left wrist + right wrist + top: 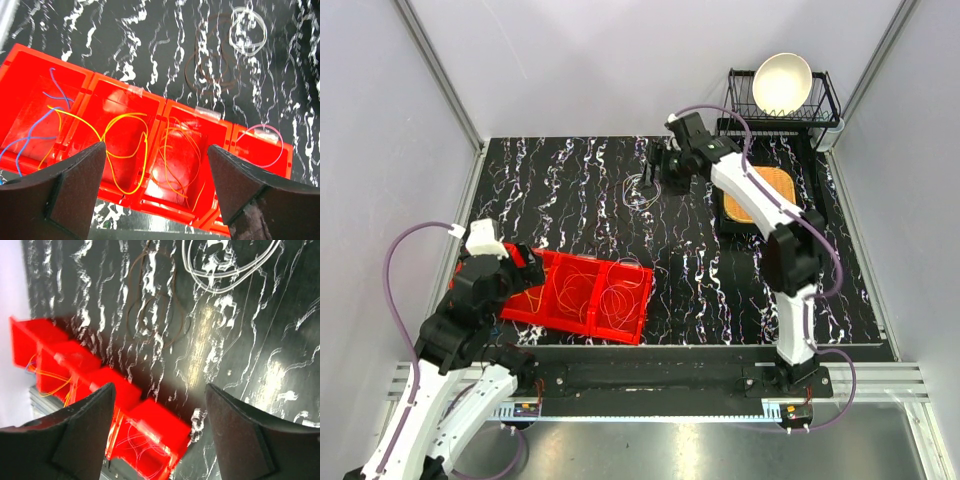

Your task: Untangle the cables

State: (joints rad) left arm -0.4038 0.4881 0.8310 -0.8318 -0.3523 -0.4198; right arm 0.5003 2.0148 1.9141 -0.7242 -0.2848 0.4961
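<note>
A tangle of thin cables (640, 190) lies on the black marbled table: brown loops (210, 65) and white loops (247, 30), also seen in the right wrist view as white loops (225, 265) and brown loops (155, 310). A red divided bin (580, 295) holds a blue cable (35, 125), a yellow cable (125, 150), an orange cable (182, 160) and a pink loop (260, 145), each in its own compartment. My left gripper (156, 147) is open and empty over the bin's left part. My right gripper (160, 387) is open and empty, just beside the tangle (655, 170).
A black dish rack (820, 105) with a white bowl (782, 82) stands at the back right. An orange tray (760, 195) lies under the right arm. Grey walls close in the table on three sides.
</note>
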